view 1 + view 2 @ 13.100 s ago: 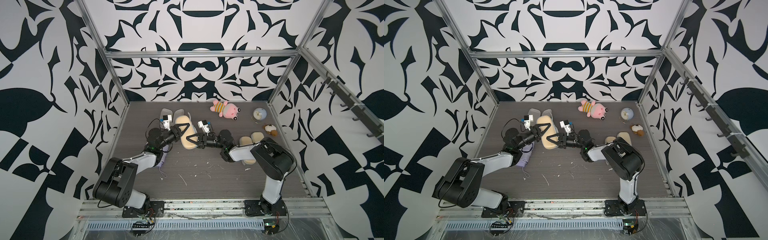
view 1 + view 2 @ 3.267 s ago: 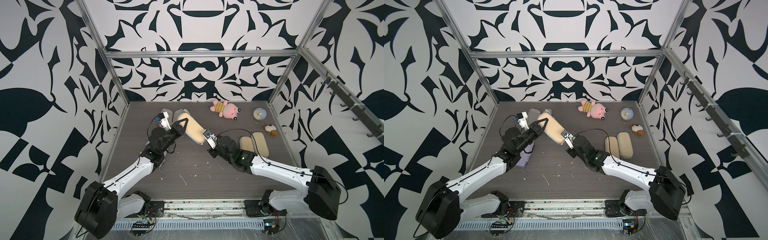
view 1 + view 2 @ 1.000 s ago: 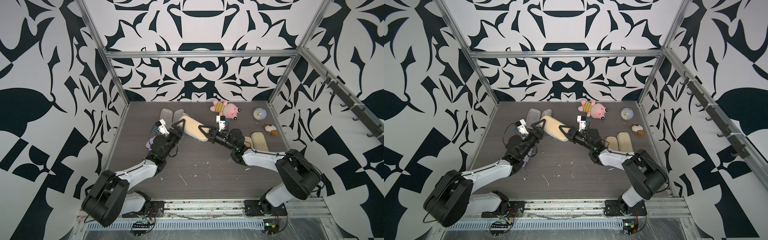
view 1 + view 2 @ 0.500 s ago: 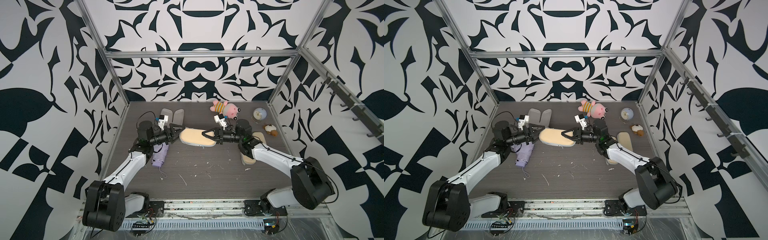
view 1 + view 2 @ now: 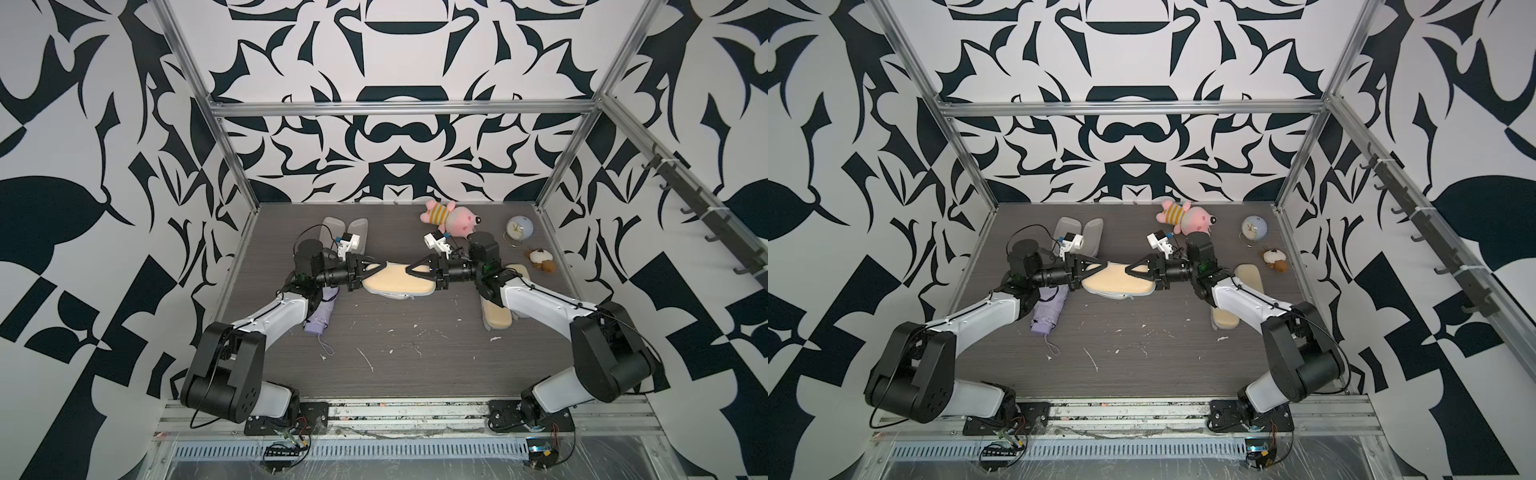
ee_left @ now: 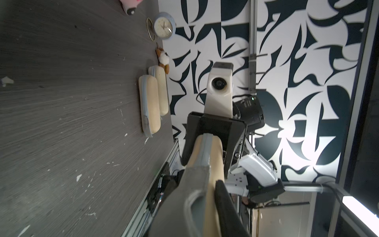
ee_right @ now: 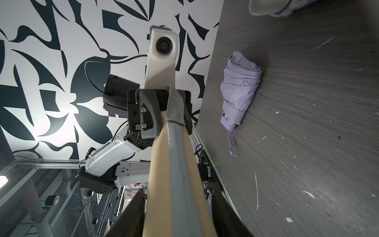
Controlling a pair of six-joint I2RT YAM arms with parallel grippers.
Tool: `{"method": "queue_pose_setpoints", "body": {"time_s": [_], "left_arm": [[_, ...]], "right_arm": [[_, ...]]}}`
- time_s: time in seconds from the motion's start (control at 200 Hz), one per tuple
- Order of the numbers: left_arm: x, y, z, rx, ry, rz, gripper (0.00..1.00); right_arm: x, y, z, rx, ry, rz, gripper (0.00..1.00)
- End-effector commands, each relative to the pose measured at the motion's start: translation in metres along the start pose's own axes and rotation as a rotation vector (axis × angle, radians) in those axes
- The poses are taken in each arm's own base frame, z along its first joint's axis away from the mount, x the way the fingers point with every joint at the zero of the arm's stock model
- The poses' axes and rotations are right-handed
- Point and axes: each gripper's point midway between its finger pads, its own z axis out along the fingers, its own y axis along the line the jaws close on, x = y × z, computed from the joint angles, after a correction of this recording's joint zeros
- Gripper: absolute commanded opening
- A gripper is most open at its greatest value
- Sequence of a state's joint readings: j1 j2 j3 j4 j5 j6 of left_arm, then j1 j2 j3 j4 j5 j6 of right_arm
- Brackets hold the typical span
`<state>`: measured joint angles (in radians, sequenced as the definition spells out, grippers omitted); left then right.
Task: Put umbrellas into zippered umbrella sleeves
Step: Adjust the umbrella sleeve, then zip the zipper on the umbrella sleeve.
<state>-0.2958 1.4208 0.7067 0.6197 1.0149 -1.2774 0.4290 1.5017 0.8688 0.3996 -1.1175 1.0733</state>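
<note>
Now the beige sleeve (image 5: 395, 280) lies level, its long axis running side to side across the bench (image 5: 415, 365), with one rounded end toward each arm's jaws. A second ago it slanted across the same patch. Half a second ago the left jaws stood spread just off its left end. Now they are pinched onto that end, clamping the shell where the loose zip tail (image 7: 168, 90) sticks out. The right jaws are spread to either side of the opposite end, with a sliver of gap at each tip, so they are not gripping it. Whether the sleeve's underside touches the bench I cannot tell.

The sleeve is a padded oblong with a smooth, matte beige shell, and a grey woven zip band (image 7: 180, 164) runs the length of its edge. It sits on the robot's side of the pink plush toy (image 5: 451, 216), a little to that toy's left. Farther left of the toy and nearer the robot lies the lavender umbrella (image 5: 320, 309), thin creased fabric bunched into a stubby roll. Its long axis runs roughly front to back, and its wrist strap (image 5: 326, 349) trails toward the robot. Right of the toy and nearer the robot lie two closed beige sleeves (image 6: 150, 106), side by side and parallel. The bench is dark grey with a fine wood grain, flecked with white scraps.
</note>
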Motion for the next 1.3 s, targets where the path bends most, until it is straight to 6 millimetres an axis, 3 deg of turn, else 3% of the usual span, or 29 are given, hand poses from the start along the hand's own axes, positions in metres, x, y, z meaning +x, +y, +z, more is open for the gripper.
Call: {"method": "queue_pose_setpoints", "body": {"time_s": [0.0,0.18,0.265,0.405,0.45,0.47,0.53,0.66,0.91,1.295], "left_arm": [[-0.021,-0.013,-0.017,0.026,-0.056,0.031,0.12],[-0.052,-0.011,-0.039,-0.019,-0.326,0.077,0.09],[-0.057,-0.02,-0.038,-0.001,-0.384,0.104,0.09],[-0.052,-0.042,-0.031,0.016,-0.395,0.153,0.11],[-0.051,-0.039,-0.028,-0.004,-0.392,0.155,0.11],[-0.047,-0.052,-0.029,0.01,-0.396,0.184,0.11],[-0.044,-0.056,-0.027,0.005,-0.389,0.197,0.11],[-0.04,-0.061,-0.023,0.011,-0.385,0.203,0.11],[-0.037,-0.063,-0.016,0.014,-0.379,0.208,0.11],[-0.032,-0.058,-0.006,0.006,-0.354,0.202,0.1]], "right_arm": [[-0.001,0.022,-0.024,0.044,-0.069,-0.133,0.69],[0.014,-0.043,-0.064,0.379,-0.286,-0.173,0.74],[0.018,-0.056,-0.062,0.479,-0.403,-0.316,0.68],[0.009,-0.038,-0.052,0.704,-0.545,-0.732,0.5],[0.005,-0.033,-0.046,0.718,-0.56,-0.794,0.47],[0.003,-0.031,-0.043,0.717,-0.565,-0.814,0.46],[-0.002,-0.025,-0.033,0.714,-0.568,-0.871,0.43],[-0.007,-0.007,-0.013,0.71,-0.585,-1.006,0.42],[-0.021,0.022,-0.002,0.736,-0.664,-1.133,0.37],[-0.038,0.043,0.005,0.75,-0.708,-1.169,0.25]]}}
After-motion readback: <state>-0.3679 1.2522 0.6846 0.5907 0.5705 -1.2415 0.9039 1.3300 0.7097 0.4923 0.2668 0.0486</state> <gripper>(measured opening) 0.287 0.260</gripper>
